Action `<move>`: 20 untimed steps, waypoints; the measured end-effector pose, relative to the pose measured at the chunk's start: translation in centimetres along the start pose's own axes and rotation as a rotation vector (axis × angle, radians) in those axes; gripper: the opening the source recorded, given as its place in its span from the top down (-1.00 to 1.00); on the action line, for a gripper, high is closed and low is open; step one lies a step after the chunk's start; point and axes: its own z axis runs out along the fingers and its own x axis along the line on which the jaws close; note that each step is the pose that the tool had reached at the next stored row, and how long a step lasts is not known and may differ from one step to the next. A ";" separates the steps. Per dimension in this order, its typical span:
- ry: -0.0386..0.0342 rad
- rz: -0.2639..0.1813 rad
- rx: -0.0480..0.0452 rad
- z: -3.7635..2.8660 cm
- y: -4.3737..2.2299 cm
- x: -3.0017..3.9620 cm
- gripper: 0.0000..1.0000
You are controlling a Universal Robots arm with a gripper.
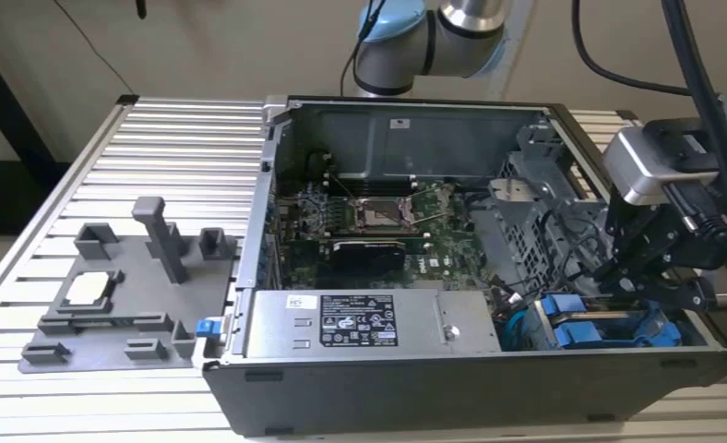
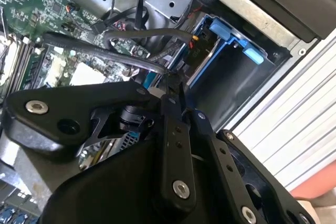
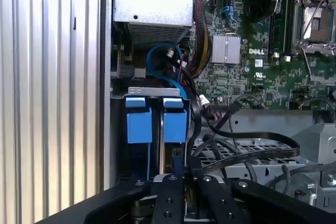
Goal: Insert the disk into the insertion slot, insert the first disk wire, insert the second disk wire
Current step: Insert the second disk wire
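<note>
First wrist view shows the end effector (image 3: pixel 178 174) poised over the insertion slot (image 3: pixel 157 124), just beside black cables (image 3: pixel 247 153). Its fingers grip something thin, apparently a black cable.

The arm (image 1: pixel 432 41) reaches in from above; its gripper (image 1: pixel 640 277) points downward, black fingers (image 2: pixel 170 106) drawn close together.

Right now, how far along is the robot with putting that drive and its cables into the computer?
The gripper hangs over the blue-railed drive cage in the case's corner. Blue carriers sit in the cage, but whether the disk is seated can't be told. A black cable is held in the fingertips beside it, apparently not yet plugged in.
</note>
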 end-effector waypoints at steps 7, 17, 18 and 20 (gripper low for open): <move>-0.0001 -0.001 0.0046 0.70 -0.01 0.12 0.68; -0.0016 -0.001 0.0049 1.28 -0.23 0.26 0.68; -0.0017 -0.001 0.0049 1.34 -0.24 0.27 0.68; -0.0018 -0.001 0.0049 1.48 -0.24 0.29 0.68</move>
